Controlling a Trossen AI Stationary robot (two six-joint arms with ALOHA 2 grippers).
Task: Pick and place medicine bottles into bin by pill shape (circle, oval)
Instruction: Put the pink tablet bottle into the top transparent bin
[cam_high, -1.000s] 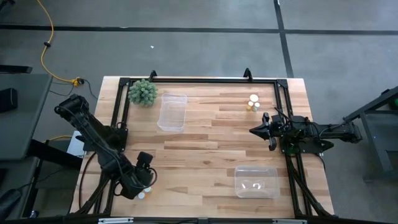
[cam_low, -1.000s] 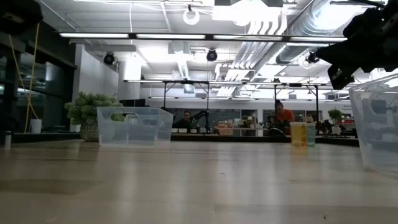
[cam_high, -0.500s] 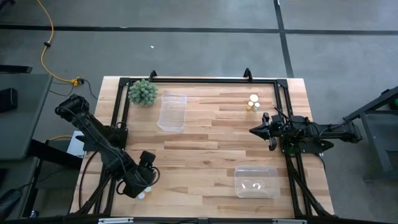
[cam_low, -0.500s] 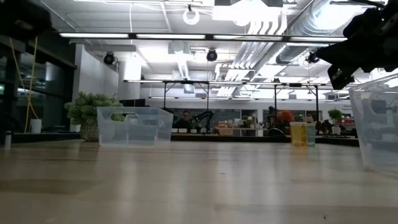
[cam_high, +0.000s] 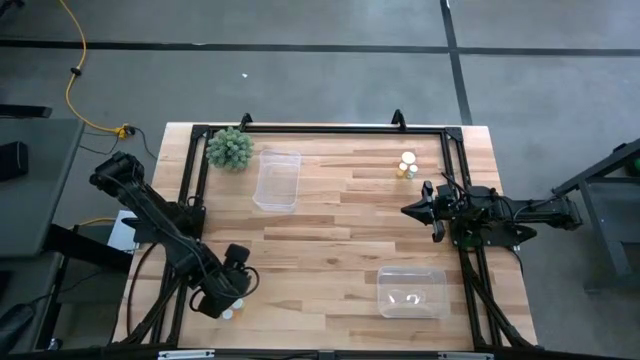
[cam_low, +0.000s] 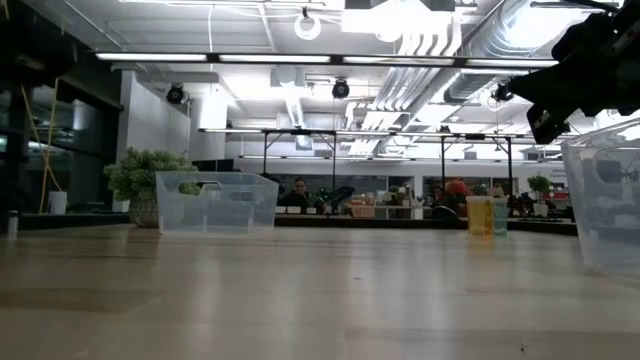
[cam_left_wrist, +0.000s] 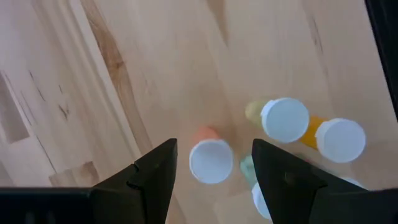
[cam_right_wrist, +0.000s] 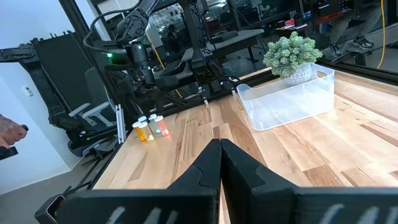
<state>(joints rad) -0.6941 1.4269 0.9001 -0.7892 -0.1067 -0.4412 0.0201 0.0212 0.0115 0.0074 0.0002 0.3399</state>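
a: since a second ago the left gripper has come down a bit, now right over the near-left bottle cluster. right arm hasn't moved.

b: left jaws?

a: about half open, holding nothing. the wrist view looks straight down: a white-capped bottle with a reddish body sits in the gap between the fingers, not touched. the orange-bodied ones are just beside it, outside the jaws.

b: right side?

a: right gripper parked at about 3 o'clock, jaws fully closed, empty. its wrist view shows the fingers pressed together.

b: other bottles?

a: second small group at about 1 o'clock, standing upright, near the right gripper but apart from it.

b: bins?

a: clear bin at about 11 o'clock, next to the green plant. second clear bin at about 5 o'clock. can't tell what's inside either.
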